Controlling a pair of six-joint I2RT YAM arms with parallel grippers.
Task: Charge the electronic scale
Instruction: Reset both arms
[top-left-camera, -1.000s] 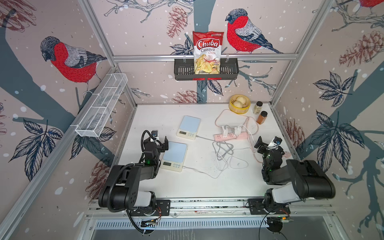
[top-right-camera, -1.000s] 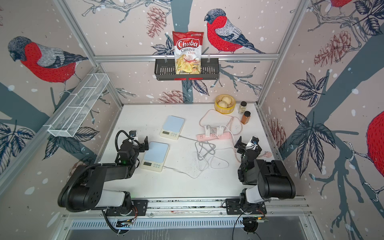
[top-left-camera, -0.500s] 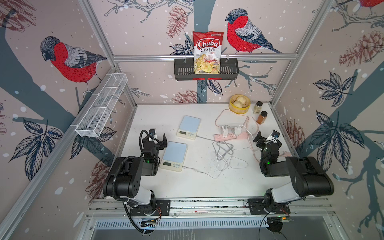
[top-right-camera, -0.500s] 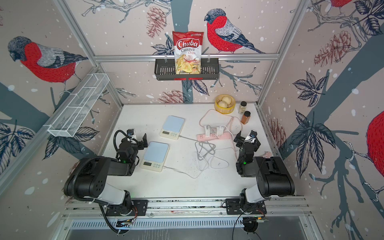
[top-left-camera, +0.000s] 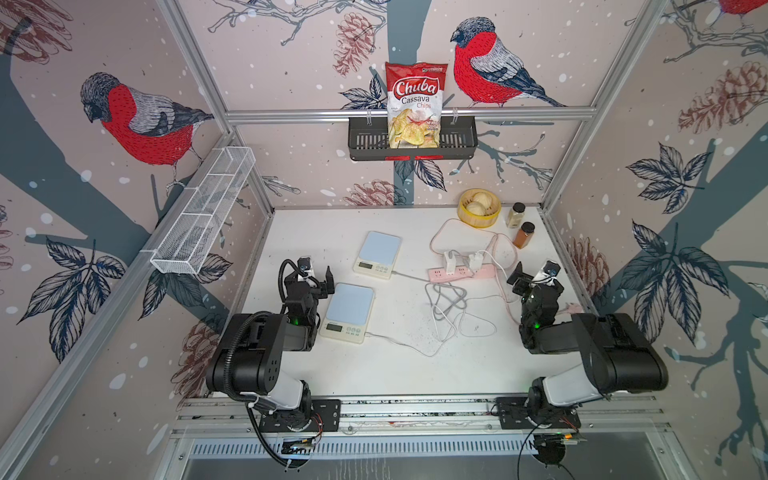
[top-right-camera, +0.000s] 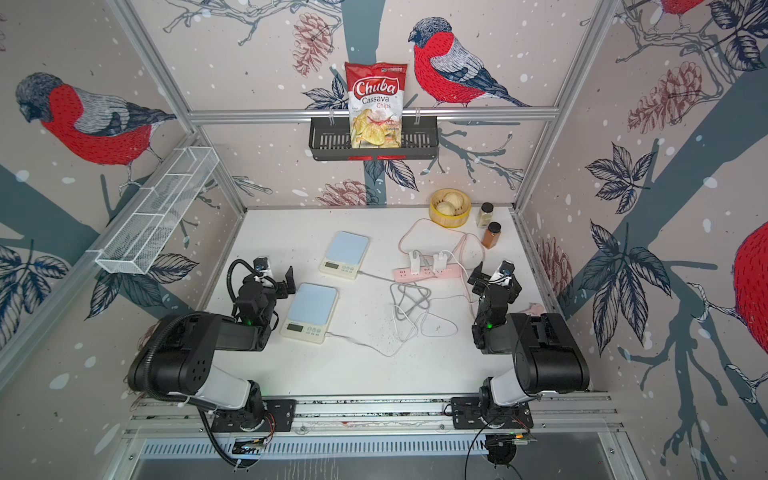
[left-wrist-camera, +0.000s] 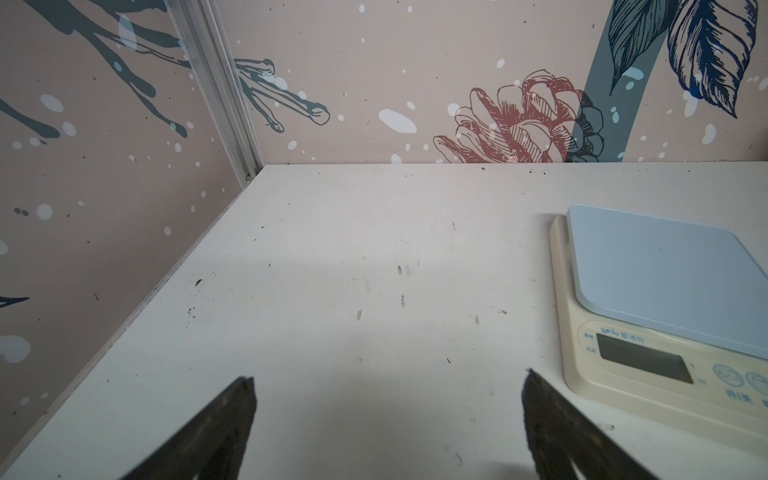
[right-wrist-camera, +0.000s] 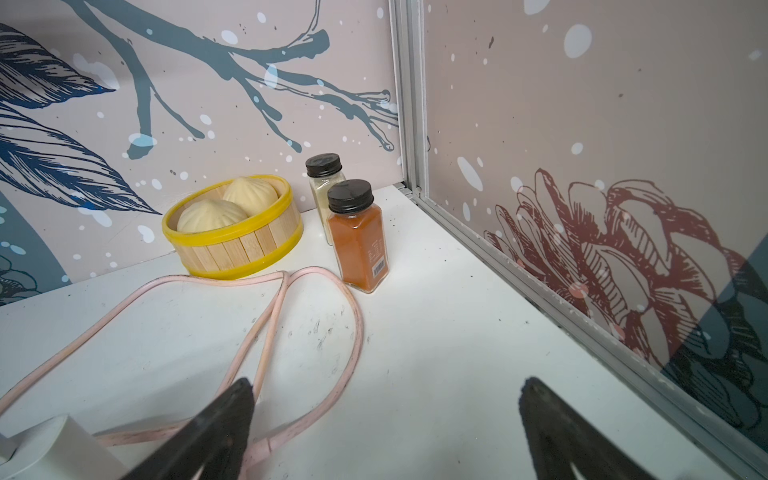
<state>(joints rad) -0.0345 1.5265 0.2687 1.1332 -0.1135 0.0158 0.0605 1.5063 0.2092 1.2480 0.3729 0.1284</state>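
Both top views show two cream electronic scales with pale blue platforms, a near scale (top-left-camera: 347, 311) (top-right-camera: 309, 309) and a far scale (top-left-camera: 377, 254) (top-right-camera: 344, 254). A thin white cable (top-left-camera: 399, 343) reaches the near scale's right side, and another (top-left-camera: 409, 275) reaches the far scale. Both lead to a tangle (top-left-camera: 446, 309) by the pink power strip (top-left-camera: 461, 273), which holds two white chargers (top-left-camera: 449, 261). My left gripper (top-left-camera: 316, 276) (left-wrist-camera: 387, 376) is open and empty, left of the scales; its wrist view shows the far scale (left-wrist-camera: 665, 307). The right gripper (top-left-camera: 534, 274) (right-wrist-camera: 387, 382) stands open over the strip's pink cord (right-wrist-camera: 353, 332).
A yellow steamer basket (top-left-camera: 478, 208) (right-wrist-camera: 232, 245) with buns and two spice jars (right-wrist-camera: 359, 237) (right-wrist-camera: 324, 183) stand at the back right corner. A black rack (top-left-camera: 411, 139) with a chips bag hangs on the back wall. A white mesh shelf (top-left-camera: 203, 216) runs along the left wall.
Both grippers have shifted a little toward the back wall as the arms folded low. Both stayed open and empty. Scales and cables have not moved.
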